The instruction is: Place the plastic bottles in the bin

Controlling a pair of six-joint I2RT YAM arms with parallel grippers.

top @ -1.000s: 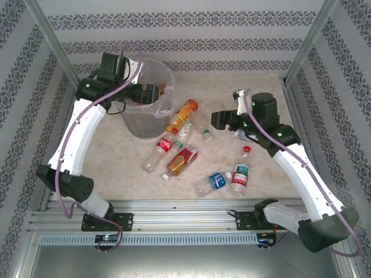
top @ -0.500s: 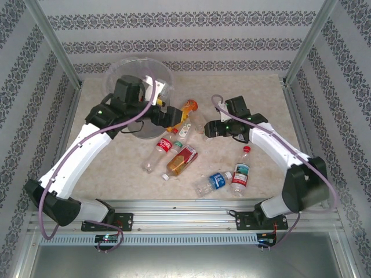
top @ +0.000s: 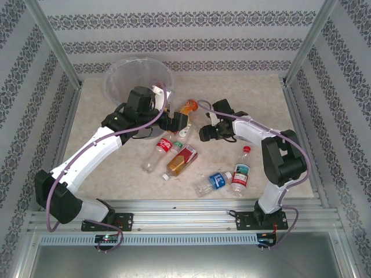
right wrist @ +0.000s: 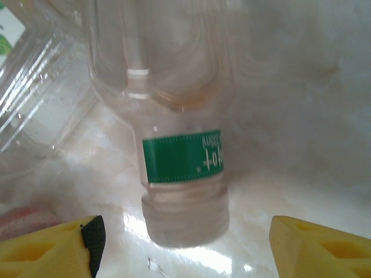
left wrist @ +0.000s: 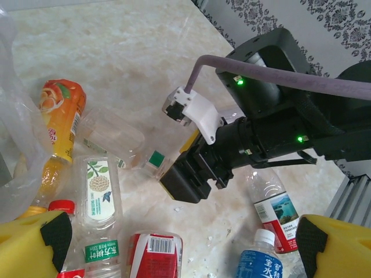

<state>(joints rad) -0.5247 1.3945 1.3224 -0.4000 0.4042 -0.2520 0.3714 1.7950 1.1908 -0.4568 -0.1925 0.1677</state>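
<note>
Both arms have swung in over the bottle heap: the left tool [top: 175, 123] has come away from the bin [top: 130, 75], which sits at the upper left of the desk [top: 255, 98], and the right tool [top: 206, 133] has come down over a small clear bottle [right wrist: 182, 162]. From the right wrist, that bottle lies straight ahead between the spread yellow pads [right wrist: 52, 243], cap end nearest and long axis running up the frame. This tool is wide open and empty, and the right arm looks nearer. The bottle's green band carries white writing too blurred to read. The left tool also gapes empty, above an orange-labelled bottle [left wrist: 58, 116], a red label with a barcode [left wrist: 156, 246] and a blue label with Chinese characters [left wrist: 255, 259].
</note>
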